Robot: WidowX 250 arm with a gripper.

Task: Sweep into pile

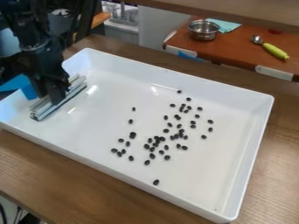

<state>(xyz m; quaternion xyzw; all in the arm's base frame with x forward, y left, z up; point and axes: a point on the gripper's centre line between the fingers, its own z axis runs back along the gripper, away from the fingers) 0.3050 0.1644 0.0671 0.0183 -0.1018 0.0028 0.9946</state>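
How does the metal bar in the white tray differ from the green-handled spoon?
The metal bar is straight and angular; the spoon has a rounded bowl and a green handle. The bar is at the gripper, inside the white tray; the spoon lies on the reddish surface, away from it. Both show shiny metal.

A brown wood-grain worktop (41,164) spreads across the foreground, paler with light toward the right. Behind it stands a reddish-brown table (242,49) with white edging—a metal pot (203,31), a teal cloth (227,26) and a green-handled spoon (274,50) rest on top. A grey panel (153,26) rises beside it, and a wooden board (234,14) crosses above.
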